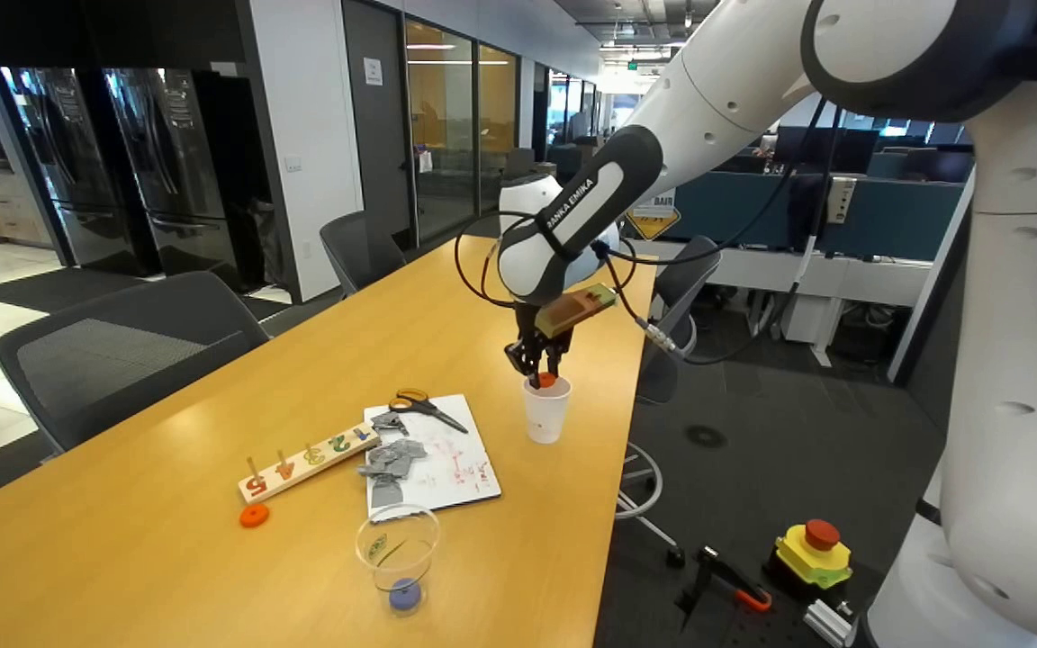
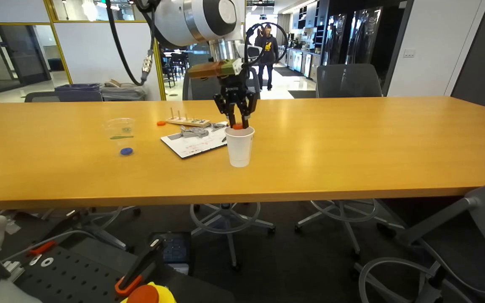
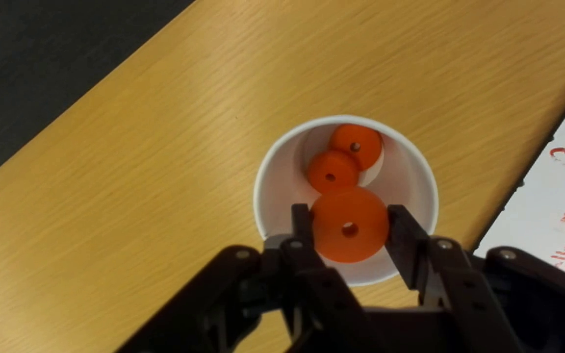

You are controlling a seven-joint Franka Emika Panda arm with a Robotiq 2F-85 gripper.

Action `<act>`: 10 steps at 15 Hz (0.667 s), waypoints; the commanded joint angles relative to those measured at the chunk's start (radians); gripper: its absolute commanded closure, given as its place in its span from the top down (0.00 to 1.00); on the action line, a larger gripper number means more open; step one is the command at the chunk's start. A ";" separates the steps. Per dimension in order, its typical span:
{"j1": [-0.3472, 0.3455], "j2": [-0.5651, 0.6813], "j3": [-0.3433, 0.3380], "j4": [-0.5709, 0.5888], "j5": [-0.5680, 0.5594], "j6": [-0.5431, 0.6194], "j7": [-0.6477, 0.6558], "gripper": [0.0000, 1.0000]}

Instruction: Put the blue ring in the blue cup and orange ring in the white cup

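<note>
1. One long, honey-coloured wooden surface (image 1: pixel 302 378) bears the work; its edge runs near, so avoid sideways nudges.
2. The black two-fingered pincer (image 2: pixel 238 125) points down, pinching a flat orange ring (image 3: pixel 350 210) from opposite sides. Spread it slowly and only slightly: the walls below are close.
3. The opaque, tapered white cup (image 2: pixel 240 150) stands upright beneath, at mid-frame in an exterior view. In the wrist view the held ring covers the lower part of its mouth; a small shift up-frame should centre it before release.
4. The see-through, faintly bluish plastic cup (image 1: pixel 399 556), lower left of centre in an exterior view, needs no touching.
5. Two holed orange rings (image 3: pixel 332 164) lie at the white cup's bottom, a likely landing; a loose orange ring (image 1: pixel 254 515) lies lower left; the flat blue ring (image 1: pixel 404 594) shows in the bottom of the see-through cup, so that half seems done.
</note>
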State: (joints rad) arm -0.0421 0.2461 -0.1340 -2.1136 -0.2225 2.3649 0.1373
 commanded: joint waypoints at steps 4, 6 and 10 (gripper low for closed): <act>-0.011 0.002 0.006 0.012 0.023 0.003 0.004 0.81; -0.004 -0.003 0.013 0.011 0.022 0.013 0.007 0.97; 0.031 -0.006 0.063 0.022 0.034 0.064 0.002 1.00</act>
State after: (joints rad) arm -0.0372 0.2464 -0.1063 -2.1069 -0.2146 2.3941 0.1389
